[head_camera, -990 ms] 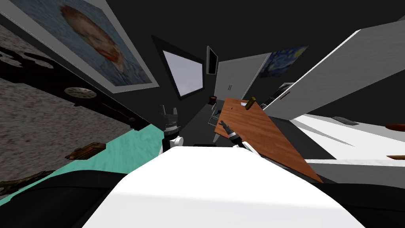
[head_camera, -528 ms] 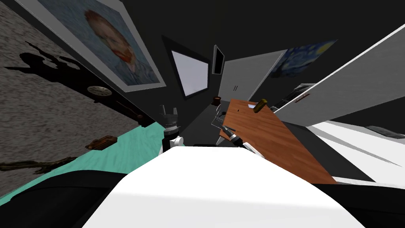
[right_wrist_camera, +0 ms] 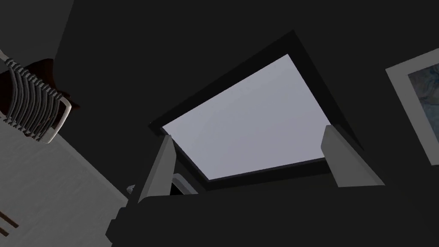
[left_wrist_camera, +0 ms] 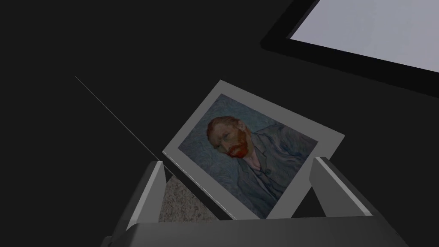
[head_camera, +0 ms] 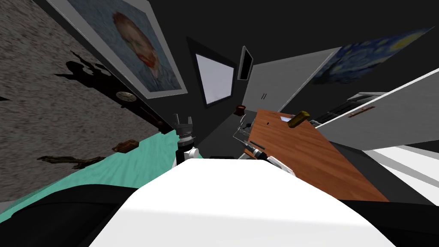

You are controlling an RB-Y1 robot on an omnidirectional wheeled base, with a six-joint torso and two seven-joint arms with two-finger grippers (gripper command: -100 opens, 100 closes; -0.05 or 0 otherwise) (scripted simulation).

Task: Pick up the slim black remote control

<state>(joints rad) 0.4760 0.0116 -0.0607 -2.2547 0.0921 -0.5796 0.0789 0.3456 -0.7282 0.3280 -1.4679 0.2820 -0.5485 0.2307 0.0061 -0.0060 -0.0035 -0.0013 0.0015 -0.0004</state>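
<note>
Hovering left gripper [head_camera: 182,118], fingers apart; wire basket [head_camera: 239,134] contents unclear.

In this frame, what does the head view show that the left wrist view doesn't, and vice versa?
Head view adds the wooden table with a brown cylinder at its far end, a wire basket at its edge, and the right gripper. Left wrist view adds a close look at the open, empty fingers of the left gripper. Both share that gripper, the bearded portrait and the pale window.
</note>
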